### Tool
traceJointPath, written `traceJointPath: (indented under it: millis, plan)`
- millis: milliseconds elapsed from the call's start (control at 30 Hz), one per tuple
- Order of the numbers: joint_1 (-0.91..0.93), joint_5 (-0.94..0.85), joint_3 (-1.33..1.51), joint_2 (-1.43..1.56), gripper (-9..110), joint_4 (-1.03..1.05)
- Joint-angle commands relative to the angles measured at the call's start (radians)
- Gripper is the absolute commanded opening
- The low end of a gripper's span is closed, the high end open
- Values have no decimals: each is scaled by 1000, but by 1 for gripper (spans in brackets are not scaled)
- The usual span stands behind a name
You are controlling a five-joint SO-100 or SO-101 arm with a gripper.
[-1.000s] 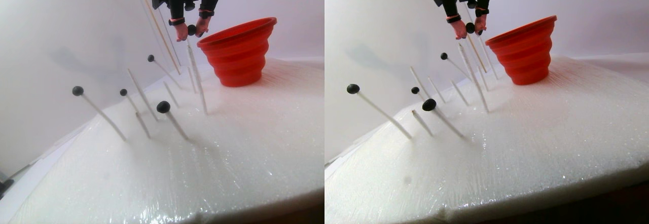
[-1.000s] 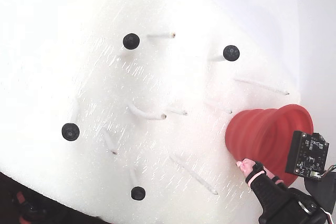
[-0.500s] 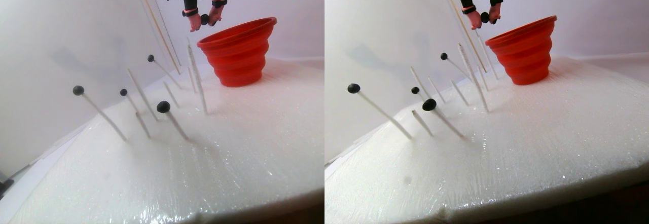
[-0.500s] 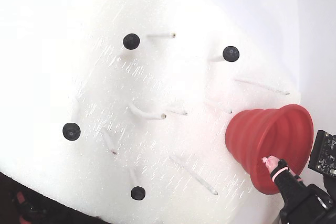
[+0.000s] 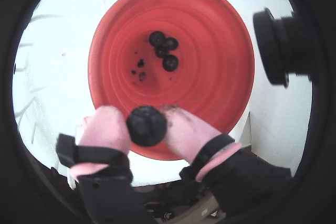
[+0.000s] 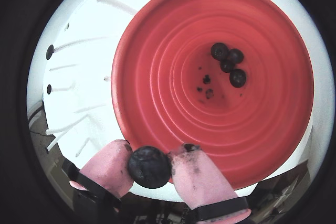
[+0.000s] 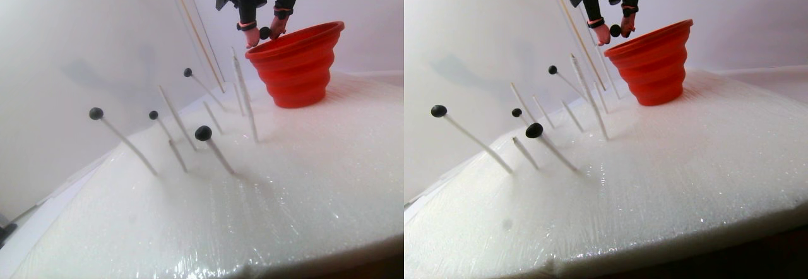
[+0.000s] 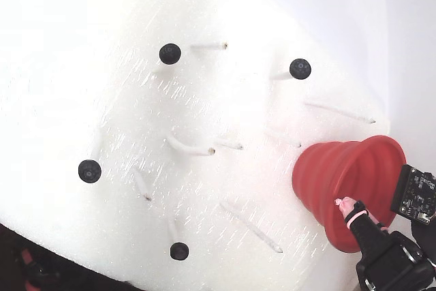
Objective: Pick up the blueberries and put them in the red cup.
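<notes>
Blueberry [image 5: 146, 125]: matte black, round, clamped between pink fingers [image 5: 105, 128]; held over red cup [image 5: 220, 77] rim, lower centre of frame.

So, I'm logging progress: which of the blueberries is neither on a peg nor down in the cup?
The blueberry pinched in the gripper, just above the near rim of the red cup. Others lie on the cup's bottom or top white pegs.

The two-finger gripper [image 5: 147, 129] has rounded, soft-looking pink fingertips [image 6: 105, 169] on matte black finger bodies, each tip cinched by a black band with a thin pink edge. In the fixed view a small black circuit board [image 8: 417, 194] dotted with tiny components sits beside the black arm [image 8: 385, 260].
</notes>
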Motion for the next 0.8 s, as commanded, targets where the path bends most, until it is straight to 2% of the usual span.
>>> traceJointPath:
  millis: [0,767]
  plan:
    - [2,-15,-95,3,17,-37]
    - [-161,-92,-91,71,16,-64]
